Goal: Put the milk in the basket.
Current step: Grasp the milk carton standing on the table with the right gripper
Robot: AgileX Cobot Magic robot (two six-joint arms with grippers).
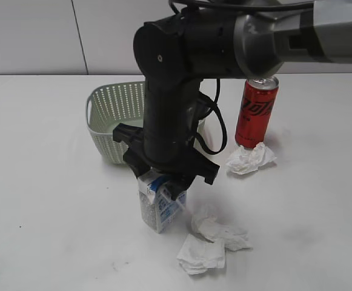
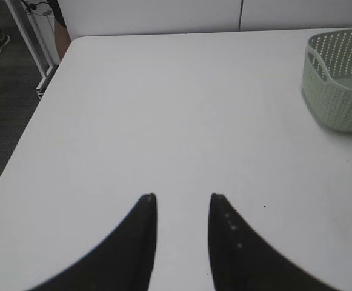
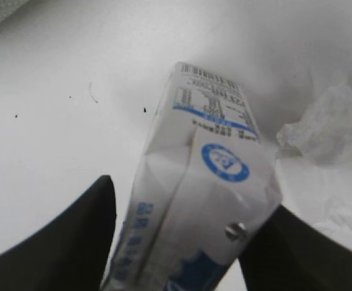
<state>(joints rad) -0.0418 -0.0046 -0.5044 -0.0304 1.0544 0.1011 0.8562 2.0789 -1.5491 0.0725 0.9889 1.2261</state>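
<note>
The milk (image 1: 154,209) is a small white carton with blue markings, standing on the table in front of the basket (image 1: 112,100). My right gripper (image 1: 160,182) comes down over the carton's top from above. In the right wrist view the milk (image 3: 212,157) fills the space between the two dark fingers of the right gripper (image 3: 191,194), which are closing on its sides. The pale green basket also shows in the left wrist view (image 2: 327,91), at the far right. My left gripper (image 2: 183,197) is open and empty over bare table.
A tall red soda can (image 1: 255,115) stands to the right of the basket, with crumpled tissue (image 1: 251,159) at its foot. More crumpled tissues (image 1: 221,233) lie just right of the milk and show in the right wrist view (image 3: 327,121). The table's left edge (image 2: 36,121) drops to the floor.
</note>
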